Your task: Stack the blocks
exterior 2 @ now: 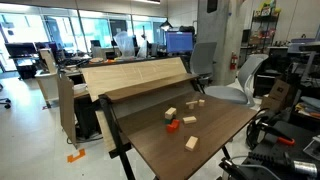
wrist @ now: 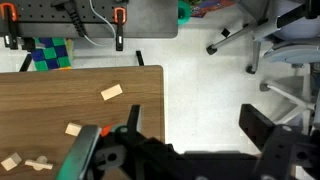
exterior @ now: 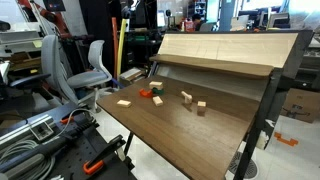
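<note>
Evidently nothing is stacked yet: in an exterior view the red-orange block [exterior: 156, 99] sits on the table [exterior: 190, 135] with the green block [exterior: 157, 88] just behind it. Whether the two touch is too small to tell. The pale wooden blocks [exterior: 124, 101] lie scattered to either side of the red-orange block, none on top of another.

In the wrist view the gripper [wrist: 128, 148] is a dark mass over the table's edge. The red-orange block is out of that view, so the gripper is probably well away from it, and I cannot tell whether the jaws stand apart or together.

To do the reach well, I would centre over one coloured cube, square the jaws to its flat faces, and come straight down clear of its neighbour — the gap looks tight. The cubes look hard, square-edged and matte. The tabletop looks smooth and wood-grained, so a nudged block would likely slide.
</note>
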Action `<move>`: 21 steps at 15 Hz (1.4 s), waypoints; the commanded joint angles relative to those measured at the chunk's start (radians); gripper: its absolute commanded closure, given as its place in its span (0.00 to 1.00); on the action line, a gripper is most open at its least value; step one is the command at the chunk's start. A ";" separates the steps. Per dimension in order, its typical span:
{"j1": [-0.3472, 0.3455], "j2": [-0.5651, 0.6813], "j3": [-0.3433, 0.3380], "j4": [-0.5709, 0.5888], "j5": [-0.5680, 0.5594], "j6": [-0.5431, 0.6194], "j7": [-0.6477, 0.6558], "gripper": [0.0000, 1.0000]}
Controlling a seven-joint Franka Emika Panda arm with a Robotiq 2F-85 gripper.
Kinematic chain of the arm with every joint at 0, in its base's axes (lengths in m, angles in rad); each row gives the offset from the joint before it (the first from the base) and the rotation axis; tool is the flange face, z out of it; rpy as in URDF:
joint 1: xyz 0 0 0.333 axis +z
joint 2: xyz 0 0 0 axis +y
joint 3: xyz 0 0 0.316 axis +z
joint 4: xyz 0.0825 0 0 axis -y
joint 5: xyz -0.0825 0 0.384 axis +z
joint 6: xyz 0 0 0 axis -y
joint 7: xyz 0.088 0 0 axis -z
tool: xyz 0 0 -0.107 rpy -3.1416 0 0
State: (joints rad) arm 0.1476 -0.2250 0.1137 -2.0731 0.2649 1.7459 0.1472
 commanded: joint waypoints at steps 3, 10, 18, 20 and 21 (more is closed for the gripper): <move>-0.009 0.000 0.008 0.003 0.001 -0.003 -0.001 0.00; -0.009 0.000 0.008 0.003 0.001 -0.003 -0.001 0.00; -0.009 0.000 0.008 0.003 0.001 -0.003 -0.001 0.00; -0.010 0.000 0.008 0.003 0.001 -0.003 -0.001 0.00; -0.009 0.000 0.008 0.003 0.001 -0.003 -0.001 0.00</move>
State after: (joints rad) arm 0.1476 -0.2251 0.1137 -2.0730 0.2649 1.7466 0.1472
